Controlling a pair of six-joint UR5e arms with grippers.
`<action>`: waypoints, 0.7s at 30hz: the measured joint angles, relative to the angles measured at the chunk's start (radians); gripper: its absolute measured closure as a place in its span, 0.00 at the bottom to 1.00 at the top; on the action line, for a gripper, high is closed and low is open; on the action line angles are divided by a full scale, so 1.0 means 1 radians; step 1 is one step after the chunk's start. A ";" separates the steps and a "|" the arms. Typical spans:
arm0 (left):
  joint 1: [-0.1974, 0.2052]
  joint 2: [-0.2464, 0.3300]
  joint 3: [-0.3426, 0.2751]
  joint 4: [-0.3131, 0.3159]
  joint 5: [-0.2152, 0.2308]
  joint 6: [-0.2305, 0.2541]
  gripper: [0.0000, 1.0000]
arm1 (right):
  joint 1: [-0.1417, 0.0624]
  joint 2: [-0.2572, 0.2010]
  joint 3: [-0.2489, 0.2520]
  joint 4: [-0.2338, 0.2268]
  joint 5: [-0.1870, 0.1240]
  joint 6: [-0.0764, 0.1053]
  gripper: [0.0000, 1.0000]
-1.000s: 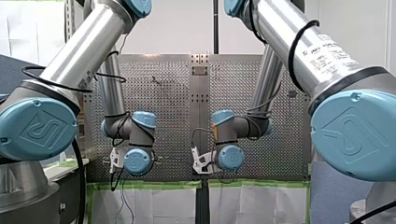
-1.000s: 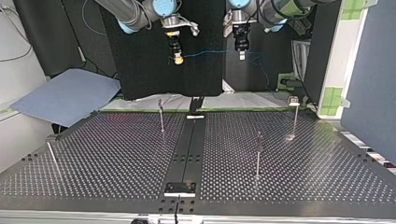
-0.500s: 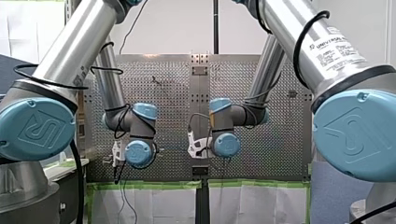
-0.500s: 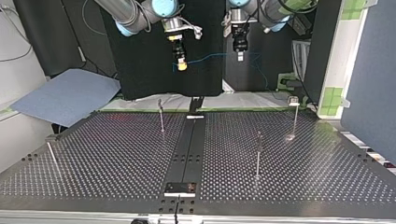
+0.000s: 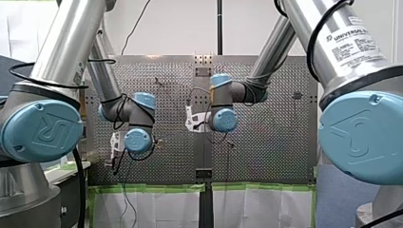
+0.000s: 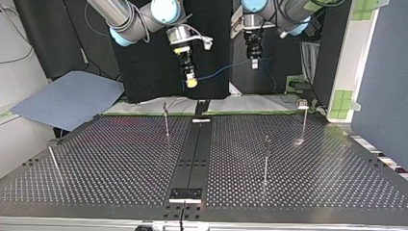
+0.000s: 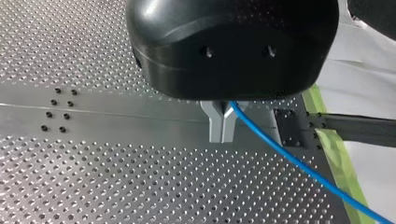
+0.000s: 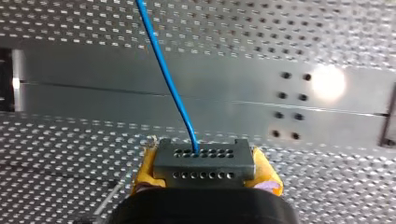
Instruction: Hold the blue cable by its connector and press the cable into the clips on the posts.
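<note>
My right gripper (image 8: 204, 170) is closed on the connector (image 8: 204, 161), a dark grey rectangular block with two rows of small round holes across its face. One yellow pad (image 8: 144, 173) presses on each side of it, two in all. The blue cable (image 8: 167, 79), thin, round and smooth, comes out of a hole in the upper row and runs away ahead of the gripper over the tabletop (image 6: 120, 163).

My left gripper (image 7: 223, 139) has a rounded, glossy black housing and two flat grey metal fingers (image 7: 215, 123). They are brought together, with the cable coming out from between them close under the housing. From there it trails off beside the gripper toward a strip of green tape (image 7: 343, 161) that edges the tabletop.

In the top view the single cable hangs in the air on a slant between the two grippers, above the tabletop's far edge and well apart from the posts (image 6: 266, 159).

The tabletop is dark metal, densely perforated with small regular holes, with one plain smooth rail (image 6: 192, 149) down its middle. I count four thin metal posts on it:
- Two stand at the view's right of the rail, and the farther one is topped by a small pale block.
- One stands just left of the rail near the far edge.
- One leans at the far left.

The clips are too small for me to make out
</note>
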 joint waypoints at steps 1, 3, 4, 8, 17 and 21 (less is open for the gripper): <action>0.013 0.013 0.000 -0.013 0.013 0.011 1.00 | -0.001 -0.011 -0.003 0.008 0.000 0.000 1.00; 0.032 0.032 0.001 -0.032 0.031 0.029 1.00 | -0.002 -0.026 -0.006 0.016 0.000 0.000 1.00; 0.044 0.044 0.002 -0.043 0.043 0.040 1.00 | -0.002 -0.033 -0.007 0.019 0.000 0.001 1.00; 0.079 0.079 0.015 -0.078 0.078 0.073 1.00 | -0.005 -0.059 -0.014 0.024 0.000 0.006 1.00; 0.163 0.163 0.043 -0.162 0.109 0.078 1.00 | -0.008 -0.064 -0.039 0.033 -0.008 0.011 1.00; 0.198 0.198 0.073 -0.198 0.109 0.056 1.00 | -0.008 -0.063 -0.059 0.045 -0.017 0.012 1.00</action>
